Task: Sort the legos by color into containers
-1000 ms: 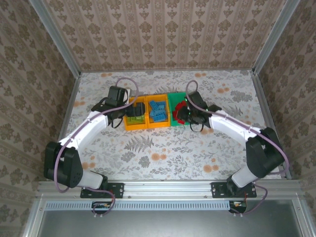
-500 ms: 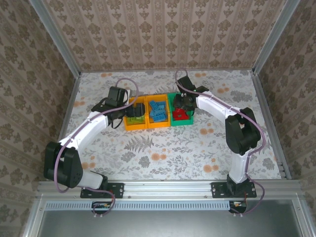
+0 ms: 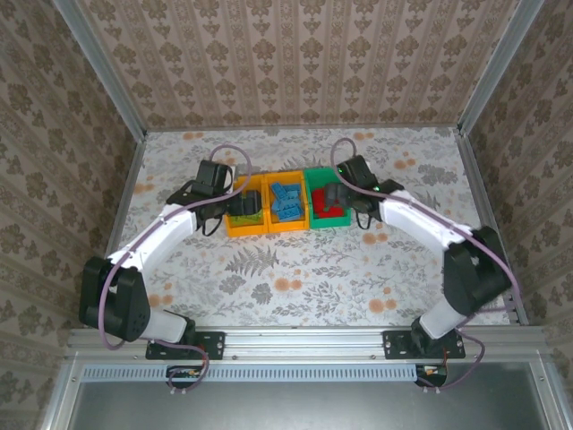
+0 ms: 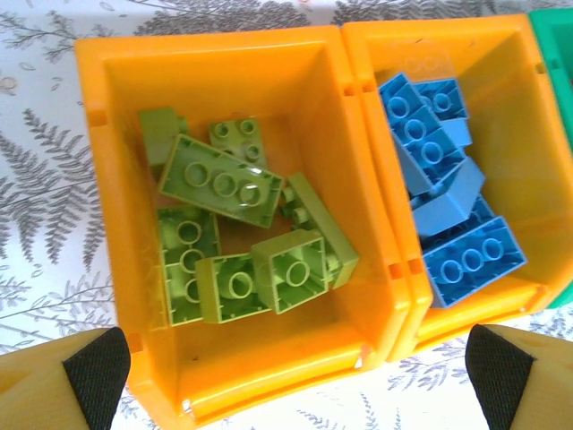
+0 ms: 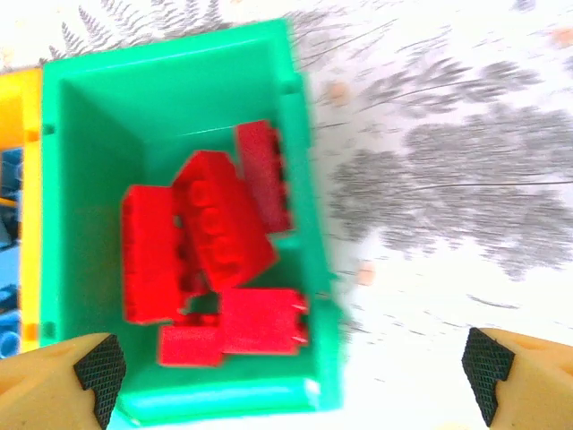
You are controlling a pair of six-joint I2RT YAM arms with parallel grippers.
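Note:
Three bins stand in a row. The left orange bin [image 4: 206,47] holds several lime green legos [image 4: 224,181]. The middle orange bin [image 4: 439,32] holds several blue legos [image 4: 448,193]. Several red legos [image 5: 219,228] lie in the green bin [image 5: 297,134]. My left gripper [image 4: 295,369] hangs open above the near wall of the left orange bin, nothing between its fingers. My right gripper [image 5: 294,367] is open over the near right part of the green bin, also holding nothing. From above, the left gripper [image 3: 242,207] and right gripper [image 3: 337,196] hover over the bins at either end of the row.
The bins touch side by side on a floral tablecloth [image 3: 295,269]. Metal frame posts and patterned walls [image 3: 295,63] enclose the table on three sides. Bare cloth lies in front of the bins and to the right of the green bin [image 5: 448,179].
The right arm has swung about over the green bin, from its right side to its back and now to its right again. The left arm has barely shifted.

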